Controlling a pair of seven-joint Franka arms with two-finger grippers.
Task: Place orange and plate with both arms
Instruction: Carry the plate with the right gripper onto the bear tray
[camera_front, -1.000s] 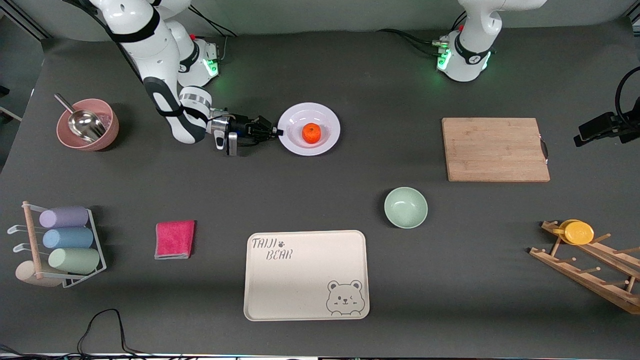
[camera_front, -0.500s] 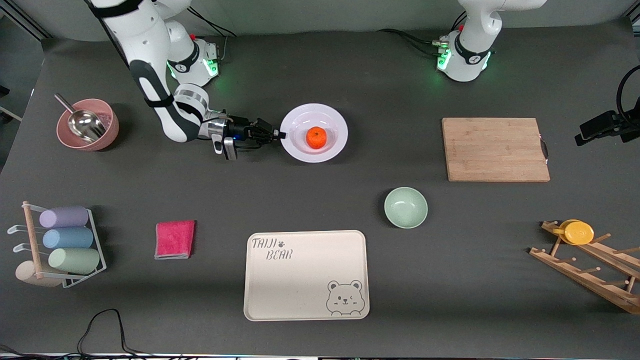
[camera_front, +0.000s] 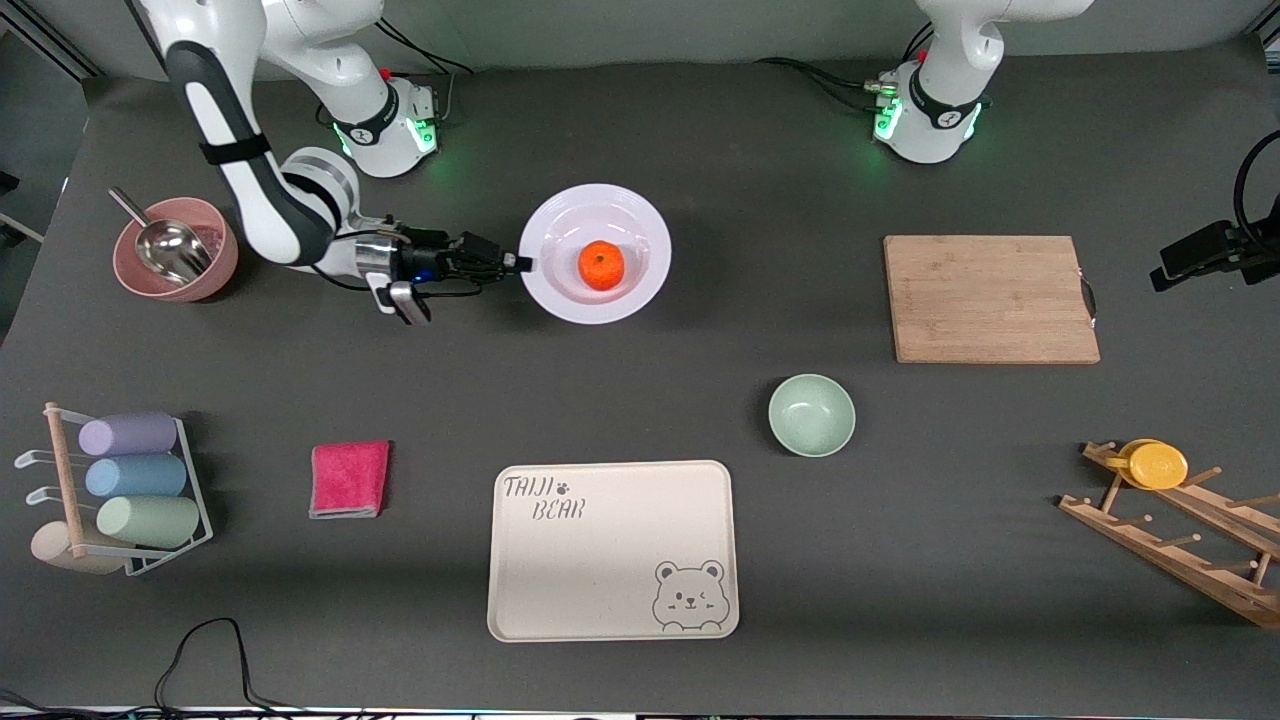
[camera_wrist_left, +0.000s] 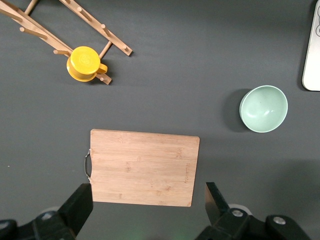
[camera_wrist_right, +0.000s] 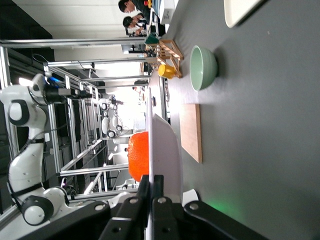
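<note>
The pale lavender-white plate (camera_front: 640, 240) hangs above the table between the arms' bases, with the orange (camera_front: 601, 266) in its shallow centre. My right gripper (camera_front: 522, 262) is shut on the plate's rim at the edge toward the right arm's end and holds it level. In the right wrist view the plate (camera_wrist_right: 167, 150) shows edge-on, with the orange (camera_wrist_right: 138, 156) above the clamped fingers (camera_wrist_right: 143, 187). My left gripper (camera_wrist_left: 148, 210) is open and empty, high over the wooden cutting board (camera_wrist_left: 144, 167); its arm waits.
Cutting board (camera_front: 990, 298) toward the left arm's end. Mint-green bowl (camera_front: 811, 414) and cream bear tray (camera_front: 612, 549) nearer the camera. Pink bowl with metal scoop (camera_front: 175, 249) beside the right arm. Pink cloth (camera_front: 349, 478), rack of rolls (camera_front: 120, 490), wooden rack with yellow cup (camera_front: 1155, 465).
My right gripper has lifted the plate with the orange off the table and drawn it toward the right arm's end. The left arm has not moved.
</note>
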